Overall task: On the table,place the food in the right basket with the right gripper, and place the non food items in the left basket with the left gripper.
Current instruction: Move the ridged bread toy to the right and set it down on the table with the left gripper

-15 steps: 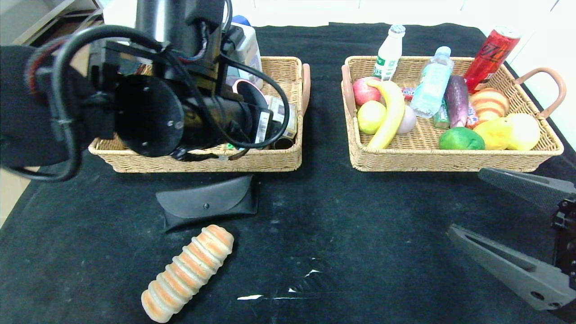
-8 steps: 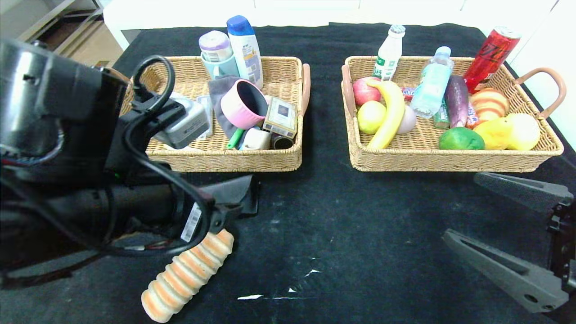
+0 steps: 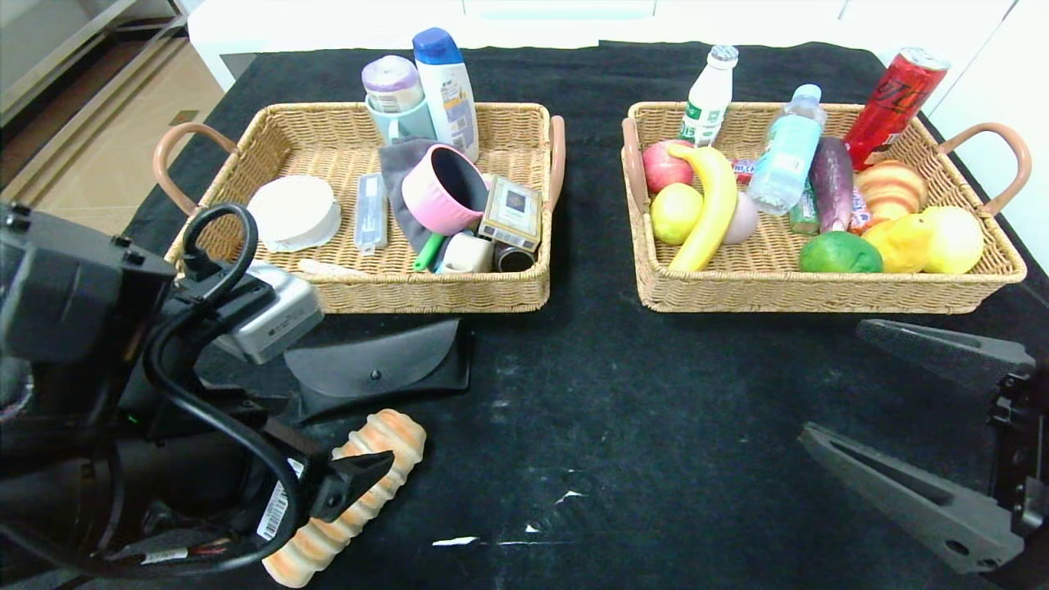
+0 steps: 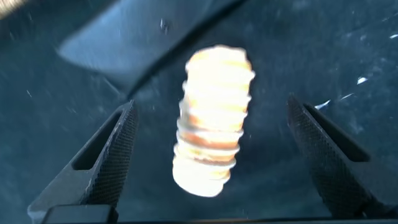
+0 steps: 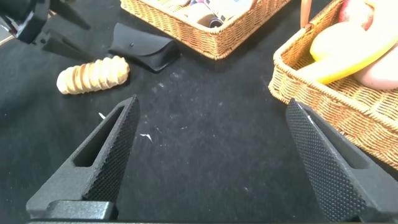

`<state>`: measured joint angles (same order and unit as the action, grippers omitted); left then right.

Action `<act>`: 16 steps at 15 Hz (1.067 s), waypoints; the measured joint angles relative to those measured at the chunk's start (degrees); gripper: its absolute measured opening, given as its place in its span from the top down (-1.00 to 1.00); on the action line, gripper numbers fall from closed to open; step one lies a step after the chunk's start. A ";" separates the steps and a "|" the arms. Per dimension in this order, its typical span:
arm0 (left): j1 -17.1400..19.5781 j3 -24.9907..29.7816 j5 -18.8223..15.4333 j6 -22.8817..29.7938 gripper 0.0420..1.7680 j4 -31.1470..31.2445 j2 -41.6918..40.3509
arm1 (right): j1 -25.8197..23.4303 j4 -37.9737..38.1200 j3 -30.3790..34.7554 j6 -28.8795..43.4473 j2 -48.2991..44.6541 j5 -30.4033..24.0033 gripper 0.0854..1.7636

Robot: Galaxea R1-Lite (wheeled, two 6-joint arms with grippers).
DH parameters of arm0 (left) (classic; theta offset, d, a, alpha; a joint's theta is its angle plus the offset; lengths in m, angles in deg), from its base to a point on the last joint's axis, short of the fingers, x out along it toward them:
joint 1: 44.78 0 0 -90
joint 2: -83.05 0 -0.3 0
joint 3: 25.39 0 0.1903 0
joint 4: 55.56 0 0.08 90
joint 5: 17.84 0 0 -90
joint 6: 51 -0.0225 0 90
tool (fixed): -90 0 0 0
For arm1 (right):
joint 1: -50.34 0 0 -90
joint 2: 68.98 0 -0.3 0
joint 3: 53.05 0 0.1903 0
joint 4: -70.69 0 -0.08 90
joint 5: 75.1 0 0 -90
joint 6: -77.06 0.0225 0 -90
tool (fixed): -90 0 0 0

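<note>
Bread roll (image 3: 348, 496) lies on table (image 3: 656, 426) near front left corner, glasses case (image 3: 377, 369) just behind. Left gripper (image 4: 214, 155) hovers over roll, fingers spread wide, empty. Right gripper (image 5: 211, 155) near front right corner, spread wide too.

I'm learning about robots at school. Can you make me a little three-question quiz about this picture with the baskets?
1. True or false: the pink saucepan is already in the left basket.
2. Which two things lie on the table, outside both baskets?
A. banana and water bottle
B. bread roll and glasses case
C. saucepan and card box
3. Fill in: the left gripper is open above the ____.

Key:
1. True.
2. B: the bread roll and the glasses case.
3. Bread roll; the left wrist view shows it between the spread fingers. The right gripper waits open near the right basket.
</note>
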<state>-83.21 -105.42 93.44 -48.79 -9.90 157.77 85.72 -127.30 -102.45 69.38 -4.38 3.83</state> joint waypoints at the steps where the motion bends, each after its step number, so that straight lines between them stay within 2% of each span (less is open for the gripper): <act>1: 0.23 0.29 -0.02 0.21 -0.93 1.07 0.11 | 0.00 -0.04 0.07 0.00 0.04 0.00 -0.94; 3: 0.76 0.52 -0.39 1.12 -0.93 3.45 0.80 | 0.13 -0.06 0.16 0.00 0.09 -0.01 -0.94; 6: 2.02 0.72 -3.52 2.39 -0.93 3.99 1.90 | 0.85 -0.01 0.33 0.02 0.09 0.07 -0.94; 16: 4.56 2.84 -3.72 2.58 -0.94 3.25 6.81 | 1.13 0.02 0.38 0.00 0.10 0.07 -0.94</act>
<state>-78.65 -102.58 89.72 -46.21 -6.64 164.58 86.86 -127.28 -102.07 69.38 -4.28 3.90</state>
